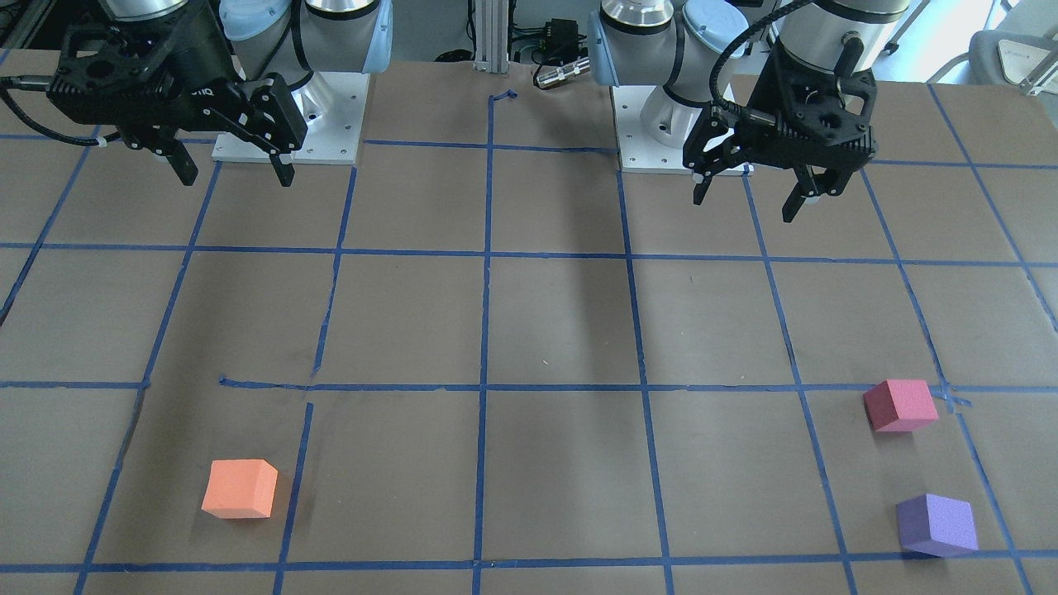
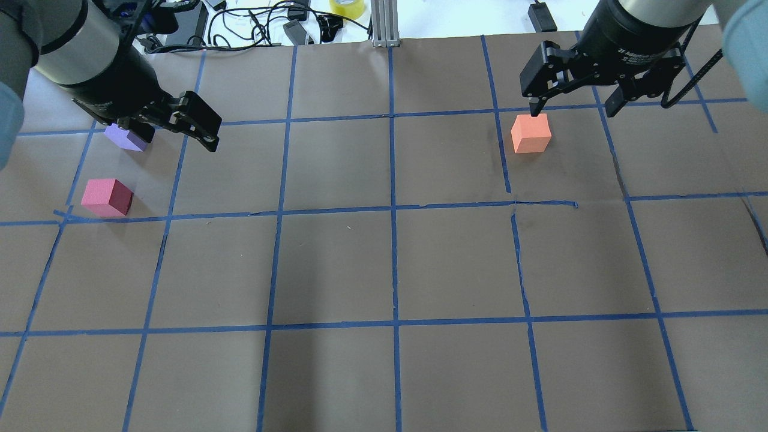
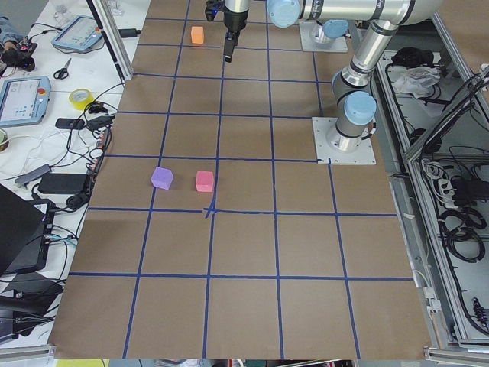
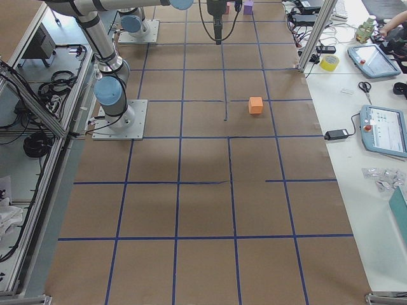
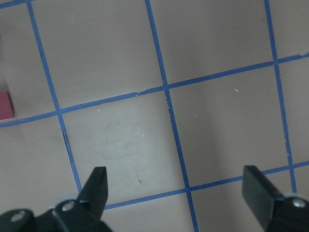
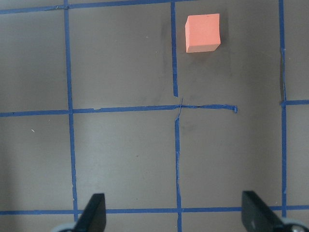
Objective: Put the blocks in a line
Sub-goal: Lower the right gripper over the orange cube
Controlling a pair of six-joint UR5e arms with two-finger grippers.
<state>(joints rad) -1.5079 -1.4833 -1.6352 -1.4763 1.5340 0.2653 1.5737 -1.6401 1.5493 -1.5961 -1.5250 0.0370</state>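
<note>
Brown desk (image 2: 336, 270) carries, seen from overhead, orange block (image 2: 531, 133) at 2 o'clock, purple block (image 2: 126, 138) at 10 o'clock and pinkish-red block (image 2: 107, 197) near it at 9 o'clock, while left gripper (image 5: 175, 175) and right gripper (image 6: 174, 199) hang wide open, both empty.

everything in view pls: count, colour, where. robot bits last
table: one, brown paper cover, fills the views
tape grid: blue, squares across the table
orange block: one, robot's right side, far from the bases
pinkish-red block: one, robot's left side, beside a grid crossing
purple block: one, robot's left side, just beyond the pinkish-red one, not touching it
tablets: two, grey-blue, on the bench past the table's far edge
tape roll: one, yellow, same bench
scissors: one pair, same bench
left gripper: one, black, fingers wide apart, empty, raised near its base
right gripper: one, black, fingers wide apart, empty, raised near its base
</note>
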